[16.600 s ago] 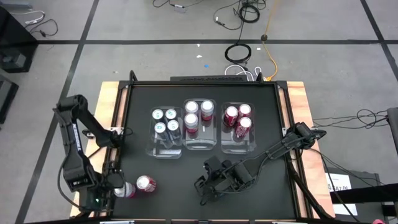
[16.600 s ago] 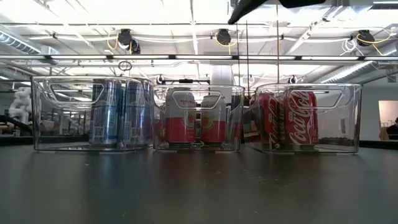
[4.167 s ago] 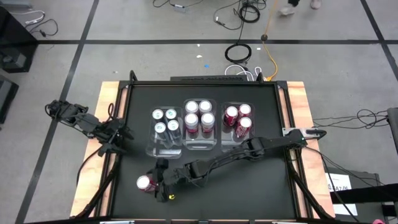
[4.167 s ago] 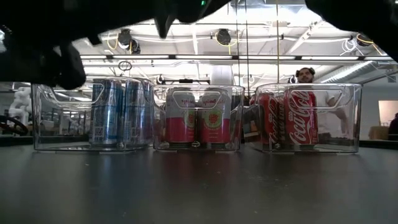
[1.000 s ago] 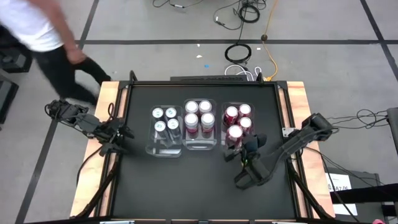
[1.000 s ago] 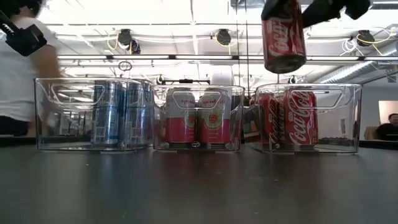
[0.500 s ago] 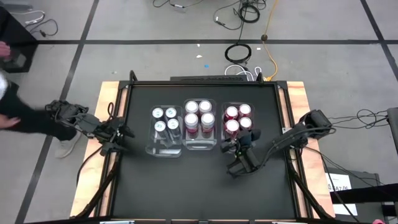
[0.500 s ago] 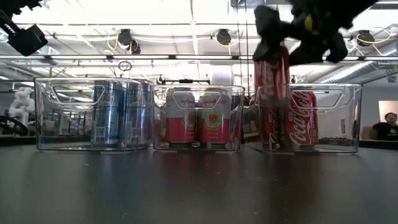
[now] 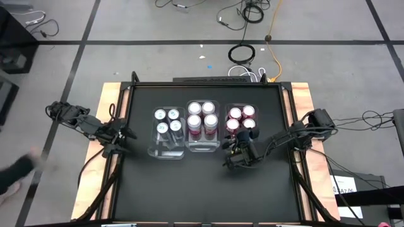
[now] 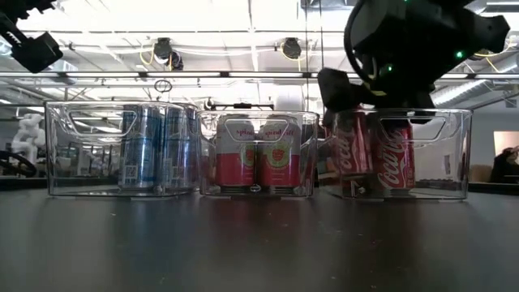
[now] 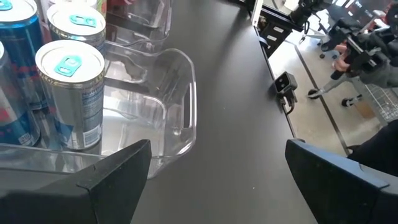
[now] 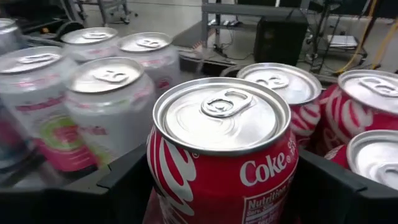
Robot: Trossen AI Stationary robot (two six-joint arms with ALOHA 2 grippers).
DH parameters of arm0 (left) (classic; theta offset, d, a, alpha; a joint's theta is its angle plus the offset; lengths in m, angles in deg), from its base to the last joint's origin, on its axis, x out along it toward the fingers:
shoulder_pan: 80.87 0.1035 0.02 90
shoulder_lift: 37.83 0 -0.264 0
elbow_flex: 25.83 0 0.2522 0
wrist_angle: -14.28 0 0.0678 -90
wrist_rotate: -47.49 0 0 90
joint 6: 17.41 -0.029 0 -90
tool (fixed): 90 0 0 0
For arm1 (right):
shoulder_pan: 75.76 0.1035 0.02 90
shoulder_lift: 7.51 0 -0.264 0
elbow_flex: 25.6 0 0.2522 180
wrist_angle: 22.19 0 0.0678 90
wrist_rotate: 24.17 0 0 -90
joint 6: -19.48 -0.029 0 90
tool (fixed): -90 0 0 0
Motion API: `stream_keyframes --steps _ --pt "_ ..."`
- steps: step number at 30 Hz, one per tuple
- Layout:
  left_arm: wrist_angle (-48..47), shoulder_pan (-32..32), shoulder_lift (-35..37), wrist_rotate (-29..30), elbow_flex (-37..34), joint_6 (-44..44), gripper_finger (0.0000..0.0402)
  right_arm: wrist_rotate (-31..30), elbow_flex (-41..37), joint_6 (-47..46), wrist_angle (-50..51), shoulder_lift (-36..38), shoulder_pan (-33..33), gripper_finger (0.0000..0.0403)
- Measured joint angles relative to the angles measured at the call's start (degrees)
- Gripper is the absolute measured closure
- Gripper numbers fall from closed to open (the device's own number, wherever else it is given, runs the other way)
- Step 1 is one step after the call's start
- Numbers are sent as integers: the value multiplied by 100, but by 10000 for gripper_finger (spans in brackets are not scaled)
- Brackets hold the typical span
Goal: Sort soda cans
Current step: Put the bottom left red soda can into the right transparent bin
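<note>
The right gripper (image 9: pixel 238 146), right of centre in the overhead view, grasps a red Coke can (image 12: pixel 222 152) inside the right-hand bin (image 10: pixel 454 154); it should seat the can upright before letting go, while the left gripper (image 9: pixel 120 140) waits released at the table's left edge

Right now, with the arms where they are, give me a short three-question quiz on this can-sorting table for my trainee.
1. How many blue cans stand in the left bin?
2. True or false: the left gripper is shut on a can.
3. The right gripper reaches into the bin of: A) blue cans B) pink cans C) Coke cans.

Key
1. Four.
2. False: it is open and empty, at the table's left edge.
3. C: it is closed around one Coke can there.
</note>
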Motion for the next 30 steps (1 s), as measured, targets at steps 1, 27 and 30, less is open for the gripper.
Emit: stream_keyframes --steps 1,27,30 --pt "0 0 0 2 0 -1 23 4 -41 0 -21 0 -42 104" --pt "-2 0 0 28 0 -2 23 547 -212 86 -214 9 -341 60" --pt "-2 0 0 28 0 -2 23 557 -209 129 -211 30 -339 56"
